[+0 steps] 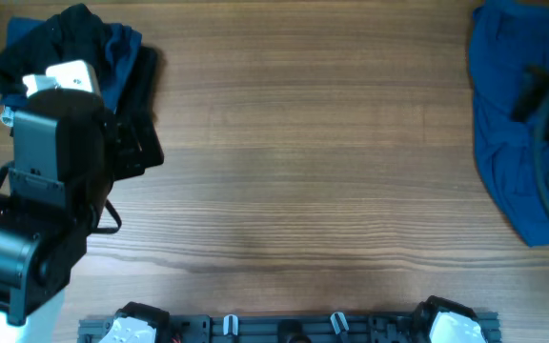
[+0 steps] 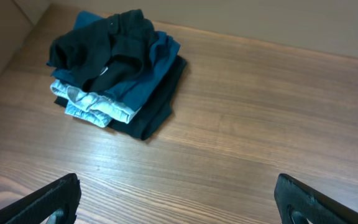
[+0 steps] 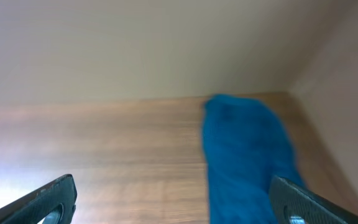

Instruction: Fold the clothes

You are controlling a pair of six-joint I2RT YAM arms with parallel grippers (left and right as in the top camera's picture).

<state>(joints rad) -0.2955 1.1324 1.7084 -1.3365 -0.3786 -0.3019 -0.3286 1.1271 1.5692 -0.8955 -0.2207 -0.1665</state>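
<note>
Both wide open, nothing held: left gripper [image 2: 176, 202] faces the clothes pile [image 2: 114, 74] ahead-left, right gripper [image 3: 173, 202] has the blue garment [image 3: 244, 155] ahead-right, probably lining up first grabs

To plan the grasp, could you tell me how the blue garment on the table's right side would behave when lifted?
The blue garment looks floppy: it lies rumpled on the table, so it would probably drape from a pinch. It seems thin, so likely light, and might slide on the smooth wood if pushed.
</note>
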